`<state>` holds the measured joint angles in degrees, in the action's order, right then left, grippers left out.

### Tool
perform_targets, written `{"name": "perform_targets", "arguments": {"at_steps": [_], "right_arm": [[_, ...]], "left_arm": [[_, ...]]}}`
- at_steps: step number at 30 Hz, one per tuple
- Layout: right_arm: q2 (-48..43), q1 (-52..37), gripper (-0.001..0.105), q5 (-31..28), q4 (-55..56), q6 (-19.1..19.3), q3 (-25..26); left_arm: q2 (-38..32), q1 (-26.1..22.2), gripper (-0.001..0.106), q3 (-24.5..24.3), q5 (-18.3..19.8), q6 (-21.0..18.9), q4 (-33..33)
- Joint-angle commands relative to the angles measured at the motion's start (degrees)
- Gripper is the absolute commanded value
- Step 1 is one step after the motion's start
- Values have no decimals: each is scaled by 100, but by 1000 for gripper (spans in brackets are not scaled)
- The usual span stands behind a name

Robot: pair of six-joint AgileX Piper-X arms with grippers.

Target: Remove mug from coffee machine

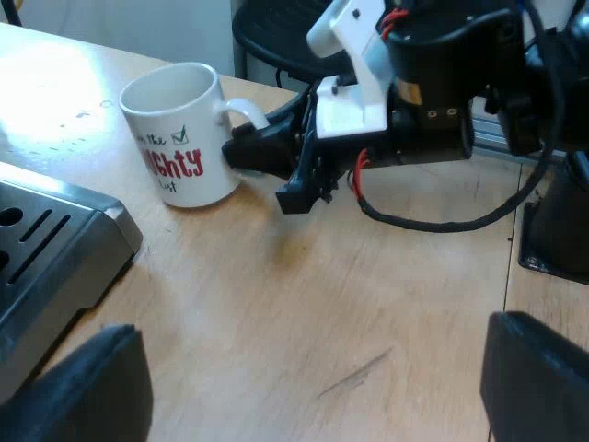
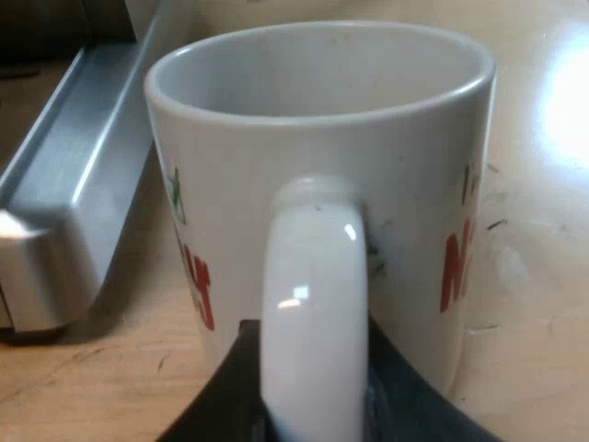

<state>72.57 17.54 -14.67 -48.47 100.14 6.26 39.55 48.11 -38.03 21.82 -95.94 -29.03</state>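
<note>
A white mug [image 1: 175, 138] with red lettering stands upright on the wooden table beside the espresso machine's drip tray [image 1: 55, 249]. My right gripper [image 1: 262, 170] reaches in at the mug's handle [image 1: 244, 110]. Seen from the right wrist, the mug [image 2: 322, 120] is empty, and my right gripper [image 2: 313, 368] has a black finger pressed against each side of the handle [image 2: 313, 295]: shut on it. My left gripper [image 1: 313, 387] hangs above the table a short way from the mug, its fingers [image 1: 92, 387] wide apart, open and holding nothing.
The machine's metal tray edge [image 2: 64, 184] runs close alongside the mug. Bare wooden table [image 1: 304, 304] lies between my left gripper and the mug. A black chair [image 1: 276, 37] stands beyond the table edge. The right arm's dark base sits on the table.
</note>
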Motion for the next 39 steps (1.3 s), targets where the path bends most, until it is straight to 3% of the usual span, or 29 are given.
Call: {"name": "perform_targets", "arguments": {"at_steps": [1, 9, 19, 22, 26, 30, 39], "right_arm": [[264, -19, 0, -7, -419, 79, 177], [1107, -19, 0, -7, -758, 79, 586], [1527, -19, 0, -7, -790, 79, 719], [1523, -19, 18, -7, -791, 79, 719], [1523, -19, 55, -7, -551, 54, 719], [1523, -19, 63, -7, -327, 54, 719], [1480, 55, 63, 3, -254, -49, 719]], "left_arm": [[20, 38, 87, -15, -61, -69, 54], [20, 38, 87, -15, -61, -69, 54], [20, 38, 87, -15, -61, -69, 54], [20, 38, 87, -15, -61, -69, 54], [20, 38, 87, -15, -61, -69, 54], [20, 38, 87, -15, -61, -69, 54], [20, 38, 87, -15, -61, -69, 54]]}}
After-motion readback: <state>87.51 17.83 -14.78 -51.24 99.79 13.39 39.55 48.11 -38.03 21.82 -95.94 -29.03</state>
